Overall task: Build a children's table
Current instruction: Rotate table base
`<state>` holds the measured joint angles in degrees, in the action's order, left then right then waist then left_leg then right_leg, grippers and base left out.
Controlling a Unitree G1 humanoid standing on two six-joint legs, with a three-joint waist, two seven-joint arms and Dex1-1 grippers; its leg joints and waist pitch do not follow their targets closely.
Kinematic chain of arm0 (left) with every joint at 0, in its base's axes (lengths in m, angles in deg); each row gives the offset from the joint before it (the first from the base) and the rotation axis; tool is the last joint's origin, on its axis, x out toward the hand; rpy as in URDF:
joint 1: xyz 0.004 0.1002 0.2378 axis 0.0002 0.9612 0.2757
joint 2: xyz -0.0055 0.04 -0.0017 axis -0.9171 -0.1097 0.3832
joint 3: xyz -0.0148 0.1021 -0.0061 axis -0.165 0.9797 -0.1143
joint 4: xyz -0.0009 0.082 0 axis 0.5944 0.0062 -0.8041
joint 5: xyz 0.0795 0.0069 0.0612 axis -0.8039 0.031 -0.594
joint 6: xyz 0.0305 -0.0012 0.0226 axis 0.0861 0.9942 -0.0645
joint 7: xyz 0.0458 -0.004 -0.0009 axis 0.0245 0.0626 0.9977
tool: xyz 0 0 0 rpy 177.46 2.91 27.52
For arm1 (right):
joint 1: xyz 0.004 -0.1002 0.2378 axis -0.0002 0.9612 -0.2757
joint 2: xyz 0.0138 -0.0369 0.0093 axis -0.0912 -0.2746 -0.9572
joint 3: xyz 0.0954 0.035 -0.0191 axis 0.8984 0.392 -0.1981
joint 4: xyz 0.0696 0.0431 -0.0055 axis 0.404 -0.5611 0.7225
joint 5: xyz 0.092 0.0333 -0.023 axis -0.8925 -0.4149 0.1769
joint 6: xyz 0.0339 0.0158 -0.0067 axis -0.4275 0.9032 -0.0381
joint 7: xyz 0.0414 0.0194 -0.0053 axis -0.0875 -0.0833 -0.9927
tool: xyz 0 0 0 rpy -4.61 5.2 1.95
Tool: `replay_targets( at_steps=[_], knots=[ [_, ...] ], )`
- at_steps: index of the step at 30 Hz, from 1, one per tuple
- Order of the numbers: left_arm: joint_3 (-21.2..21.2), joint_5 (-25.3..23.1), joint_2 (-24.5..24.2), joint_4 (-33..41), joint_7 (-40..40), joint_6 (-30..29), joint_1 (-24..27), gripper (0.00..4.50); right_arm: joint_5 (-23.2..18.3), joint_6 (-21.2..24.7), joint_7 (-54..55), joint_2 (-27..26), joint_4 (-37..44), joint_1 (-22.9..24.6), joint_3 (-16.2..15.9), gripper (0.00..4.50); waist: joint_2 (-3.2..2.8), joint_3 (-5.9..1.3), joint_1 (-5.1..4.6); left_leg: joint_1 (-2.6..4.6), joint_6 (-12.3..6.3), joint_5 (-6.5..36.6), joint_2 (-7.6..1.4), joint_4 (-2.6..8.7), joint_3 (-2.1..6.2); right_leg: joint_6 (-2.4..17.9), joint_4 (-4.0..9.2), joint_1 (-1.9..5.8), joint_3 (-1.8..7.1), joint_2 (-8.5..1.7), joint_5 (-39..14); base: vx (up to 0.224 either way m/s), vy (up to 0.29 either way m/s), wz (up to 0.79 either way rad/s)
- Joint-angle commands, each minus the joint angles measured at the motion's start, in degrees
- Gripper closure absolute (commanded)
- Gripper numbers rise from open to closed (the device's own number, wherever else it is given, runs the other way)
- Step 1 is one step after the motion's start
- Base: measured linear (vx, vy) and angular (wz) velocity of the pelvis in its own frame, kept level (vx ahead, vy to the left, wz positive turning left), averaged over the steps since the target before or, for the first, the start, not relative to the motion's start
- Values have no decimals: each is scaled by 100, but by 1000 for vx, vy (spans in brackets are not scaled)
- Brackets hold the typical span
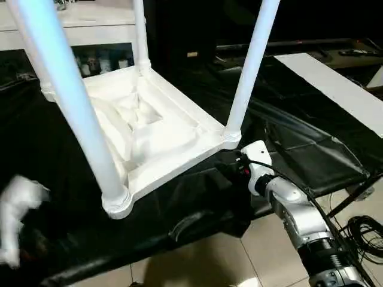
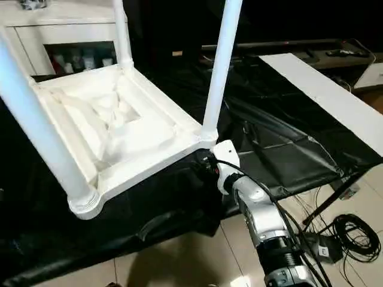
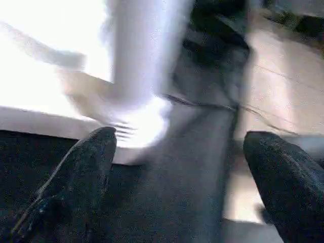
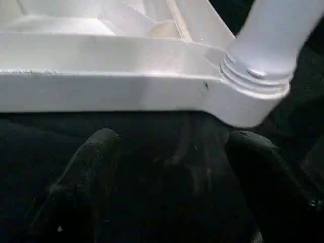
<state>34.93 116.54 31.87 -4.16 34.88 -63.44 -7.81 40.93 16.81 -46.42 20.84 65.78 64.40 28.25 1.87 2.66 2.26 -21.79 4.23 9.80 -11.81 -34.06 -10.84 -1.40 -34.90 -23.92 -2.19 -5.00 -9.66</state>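
Upside-down tabletop (image 2: 114,128) on the black-draped bench (image 2: 281,158) with legs (image 2: 220,66) standing in its corner sockets — assembly looks nearly done — both grippers (image 4: 167,152) spread wide, empty.

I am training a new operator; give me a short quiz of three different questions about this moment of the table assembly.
1. True or false: the tabletop lies upside down, with its ribbed underside facing up.
2. Choose one. The right gripper is: A) shut on a leg; B) open, just below the tabletop's edge near a corner socket; C) resting on the tiled floor.
3. Fill in: the tabletop rests on a surface covered with ____ cloth.

Key: 1 true; 2 B; 3 black.
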Motion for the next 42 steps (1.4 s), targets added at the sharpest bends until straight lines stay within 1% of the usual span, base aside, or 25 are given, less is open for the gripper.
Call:
replay_targets(
  at_steps=[1, 2, 3, 7, 9, 10, 11, 12, 13, 14, 15, 17, 18, 19, 20, 21, 22, 23, 25, 26, 28, 32, 35, 38, 42],
  knots=[
    [-134, 76, 25, -177, -85, 213, -299, 3, 18, 70, 61, -18, 84, -69, 75, 82, -129, -217, -10, 207, 382, 3132, -62, 536, 130, 440, 582, 41, 139, -139, -3213, 0, 0, 0],
    [-179, 154, 60, -260, -140, 261, -464, 3, 25, 57, 71, -28, 64, -83, 74, 82, -137, -225, 1, 229, 385, 3144, -62, 531, 125, 502, 576, 25, 145, -142, -3105, 0, 0, 0],
    [-176, 254, 108, -302, -179, 266, -630, 3, 42, 14, 87, -44, -1, -112, 69, 82, -130, -226, -7, 207, 385, 3137, -62, 535, 128, 577, 558, 48, 141, -150, -3018, 0, 0, 0],
    [-1, 307, 291, -235, -240, 273, -916, 3, 101, -45, 147, -90, -160, -179, 33, 82, -122, -225, -27, 194, 410, 3149, -71, 545, 134, 624, 541, 80, 134, -162, -3013, 0, 0, 0],
    [382, 288, 753, -184, -390, 397, -1469, 3, 147, -62, 224, -186, -333, -321, -16, 82, -125, -239, -10, 270, 441, 3193, -64, 516, 115, 658, 569, 31, 142, -159, -3008, 0, 0, 0],
    [486, 289, 868, -166, -458, 384, -1593, 3, 150, -70, 223, -214, -367, -357, -28, 82, -121, -242, -3, 263, 439, 3160, -61, 514, 114, 673, 567, 47, 143, -164, -2972, 0, 0, 0],
    [488, 289, 871, -166, -459, 384, -1596, 3, 150, -70, 223, -214, -367, -358, -29, 82, -116, -249, -1, 216, 439, 3051, -63, 526, 123, 681, 531, 93, 146, -177, -2869, 0, 0, 0],
    [704, 196, 1047, -175, -540, 469, -1779, 3, 157, -88, 218, -272, -441, -432, -57, 82, -110, -248, -7, 175, 441, 2966, -62, 541, 133, 657, 512, 125, 143, -184, -2865, 0, 0, 0],
    [896, 162, 1196, -138, -634, 491, -1915, 3, 173, -114, 217, -334, -526, -505, -84, 82, -109, -249, -13, 183, 452, 2994, -66, 542, 134, 631, 528, 120, 138, -180, -2917, 0, 0, 0],
    [911, 162, 1208, -134, -643, 489, -1926, 3, 175, -116, 217, -339, -533, -512, -86, 82, -101, -262, -12, 230, 467, 3050, -59, 515, 127, 614, 543, 90, 133, -178, -2975, 0, 0, 0],
    [1144, 345, 1405, 93, -722, 326, -2064, 3, 176, -198, 214, -465, -769, -664, -104, 82, -93, -265, -17, 222, 462, 3033, -61, 509, 126, 652, 538, 89, 142, -182, -2919, 0, 0, 0],
    [1264, 512, 1523, 293, -754, 167, -2124, 3, 176, -273, 225, -550, -979, -780, -103, 82, -93, -286, -26, 192, 470, 2934, -68, 515, 129, 727, 505, 127, 136, -180, -2730, 0, 0, 0],
    [1345, 631, 1584, 430, -742, 39, -2159, 3, 193, -343, 244, -601, -1166, -876, -108, 82, -136, -293, -24, 212, 476, 2904, -70, 504, 115, 786, 474, 99, 148, -173, -2582, 0, 0, 0],
    [1442, 734, 1641, 571, -723, -84, -2202, 3, 199, -397, 261, -658, -1359, -977, -105, 82, -136, -293, -24, 212, 476, 2904, -70, 504, 115, 786, 474, 99, 148, -173, -2582, 0, 0, 0],
    [1629, 854, 1742, 781, -702, -273, -2296, 3, 205, -453, 280, -747, -1670, -1138, -95, 82, -67, -305, -41, 200, 445, 2800, -65, 494, 97, 863, 462, 122, 143, -153, -2424, 0, 0, 0],
    [1702, 867, 1784, 841, -701, -323, -2337, 3, 209, -463, 282, -775, -1772, -1189, -91, 82, -100, -311, -18, 217, 437, 2716, -69, 485, 82, 915, 449, 107, 153, -156, -2293, 0, 0, 0],
    [1744, 873, 1809, 873, -702, -350, -2361, 3, 214, -470, 282, -790, -1830, -1219, -89, 82, -99, -310, -22, 210, 430, 2656, -67, 481, 79, 939, 437, 111, 156, -147, -2190, 0, 0, 0],
    [1858, 849, 1838, 932, -680, -366, -2400, 3, 258, -476, 278, -797, -1897, -1251, -124, 82, -64, -306, -19, 171, 412, 2504, -66, 492, 70, 947, 419, 154, 154, -134, -2001, 0, 0, 0],
    [2063, 807, 1905, 1018, -669, -365, -2478, 3, 297, -488, 253, -813, -1968, -1287, -162, 82, -75, -327, -19, 138, 391, 2251, -61, 486, 67, 956, 380, 193, 157, -142, -1770, 0, 0, 0],
    [2304, 761, 2023, 1069, -688, -353, -2590, 3, 306, -504, 210, -841, -2026, -1317, -177, 82, -37, -345, -19, 141, 366, 2102, -60, 471, 51, 990, 367, 200, 159, -134, -1597, 0, 0, 0],
    [2467, 705, 2137, 1084, -729, -310, -2676, 3, 293, -555, 159, -866, -2066, -1329, -173, 82, -69, -357, -7, 131, 343, 1871, -61, 458, 43, 1065, 326, 227, 165, -143, -1311, 0, 0, 0],
    [3036, 322, 2612, 936, -925, -165, -3004, 3, 281, -690, 104, -944, -2191, -1359, -176, 82, -52, -379, -21, 97, 274, 1443, -56, 432, 26, 1153, 289, 286, 158, -135, -788, 0, 0, 0],
    [3285, -59, 2850, 611, -1142, -53, -3239, 3, 261, -859, 18, -1006, -2350, -1407, -174, 82, -70, -371, -36, 110, 242, 1503, -57, 415, 16, 1178, 317, 277, 159, -140, -922, 0, 0, 0],
    [3453, -399, 3043, 215, -1260, 191, -3488, 3, 233, -906, -163, -1049, -2324, -1382, -222, 82, -62, -342, -43, 101, 288, 1840, -60, 441, 42, 1034, 376, 284, 161, -153, -1547, 0, 0, 0],
    [3633, -667, 3167, -107, -1373, 402, -3712, 3, 245, -950, -267, -1076, -2334, -1360, -262, 82, -56, -335, -46, 118, 322, 2038, -57, 444, 77, 947, 426, 252, 162, -153, -1915, 0, 0, 0]
  ],
)
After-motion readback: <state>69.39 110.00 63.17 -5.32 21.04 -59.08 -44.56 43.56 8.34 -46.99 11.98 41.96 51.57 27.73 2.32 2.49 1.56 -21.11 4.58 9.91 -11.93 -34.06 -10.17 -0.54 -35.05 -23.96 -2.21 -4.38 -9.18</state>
